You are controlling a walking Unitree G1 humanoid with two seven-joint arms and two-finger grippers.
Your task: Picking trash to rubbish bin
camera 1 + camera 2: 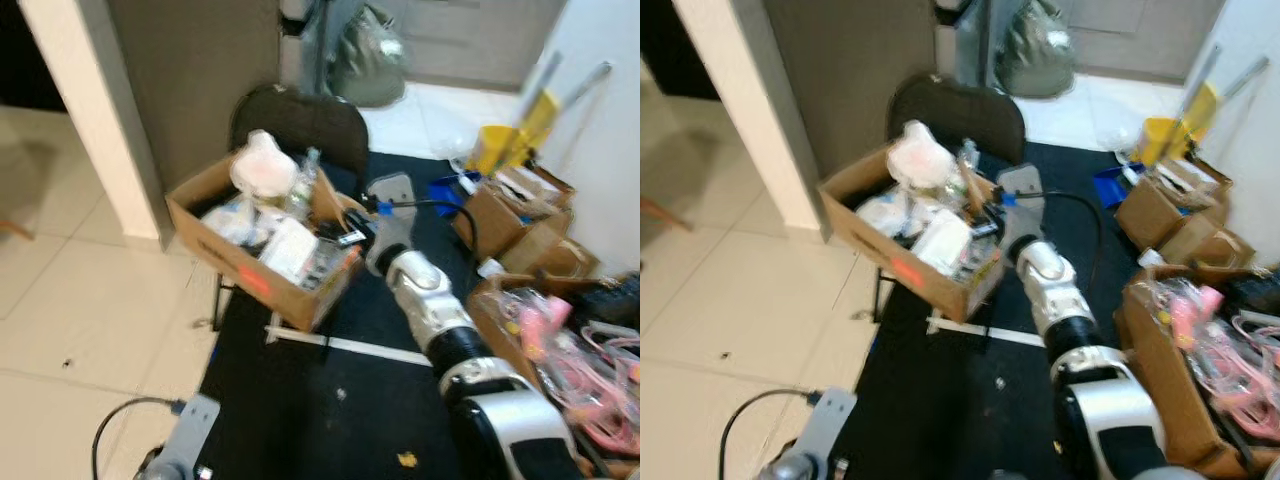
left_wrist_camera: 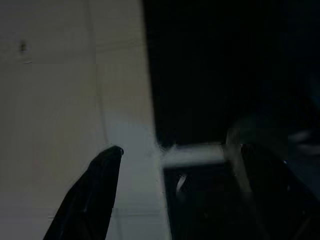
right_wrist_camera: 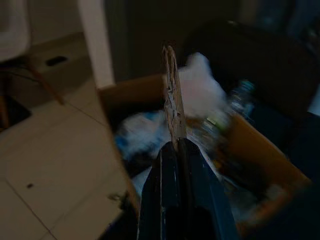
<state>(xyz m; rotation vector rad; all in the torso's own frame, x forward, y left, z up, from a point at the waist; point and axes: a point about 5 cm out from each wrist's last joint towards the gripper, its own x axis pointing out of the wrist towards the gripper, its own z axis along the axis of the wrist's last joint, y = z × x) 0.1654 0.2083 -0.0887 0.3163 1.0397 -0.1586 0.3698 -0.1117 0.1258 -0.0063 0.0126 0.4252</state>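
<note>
Left eye view: The right arm is reaching out to the cardboard box (image 1: 262, 240) sitting on a dark chair (image 1: 300, 125). The right gripper (image 1: 350, 232) is hanging at the box's near right edge, over the rubbish piled inside.
Right eye view: The box is looking very full. A white bag (image 1: 922, 160) and a bottle (image 1: 967, 160) are poking up at its far side. Another box with pink things (image 1: 1210, 345) is sitting on the dark mat (image 1: 960, 400) by the robot's right side.
Left wrist view: The left gripper (image 2: 175, 180) is hanging low over the line where the pale floor (image 2: 60, 90) meets the mat. Its fingers are spreading apart, holding nothing.
Right wrist view: The right gripper's fingers are pressing together on a thin flat strip of trash (image 3: 172, 100). The strip is standing long-ways out from the fingertips, pointing over the box.
Task so far: I think the strip is almost in; letting go is what is left.
</note>
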